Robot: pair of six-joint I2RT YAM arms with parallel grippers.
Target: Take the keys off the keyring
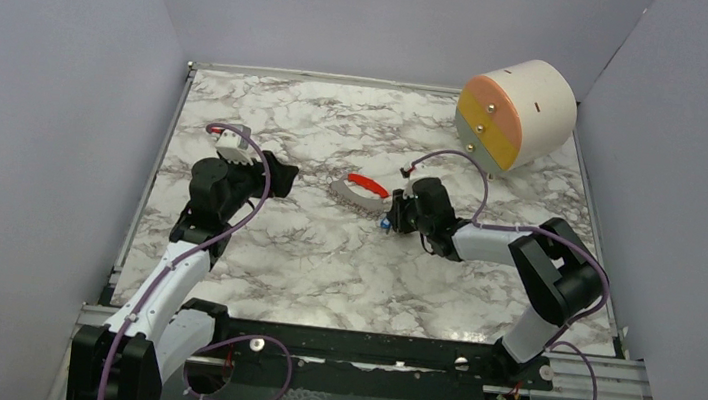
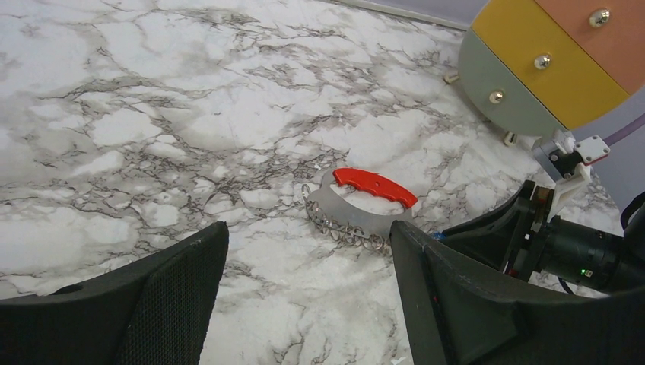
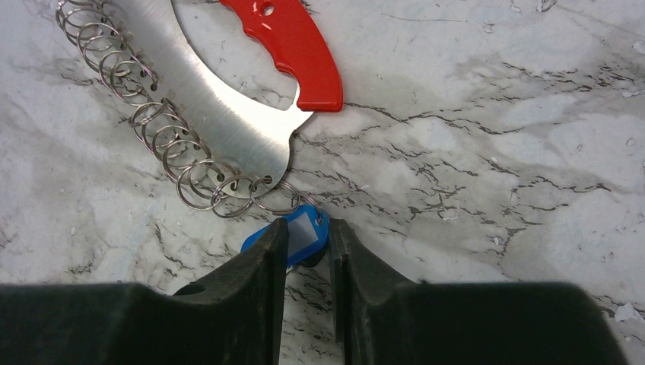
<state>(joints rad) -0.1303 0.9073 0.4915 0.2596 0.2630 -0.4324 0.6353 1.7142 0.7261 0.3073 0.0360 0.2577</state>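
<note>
Marbled bench [image 1: 323, 257], walled in pale lilac. At far right corner, one round drawer drum [image 1: 518, 113] lying on its side. Two pincers: left pincer [image 1: 280, 169] spread wide, grasping nothing, well apart from keyring; right pincer [image 3: 308, 224] closing on keys. One keyring [image 3: 220, 114], curved grey metal lying flat mid-bench, one red piece [image 3: 293, 46] along its inner side, wire rings [image 3: 152, 122] along its outer edge, too overlapped to count. One blue-headed keys [image 3: 293, 239], hooked on last ring, at right fingertips.
</note>
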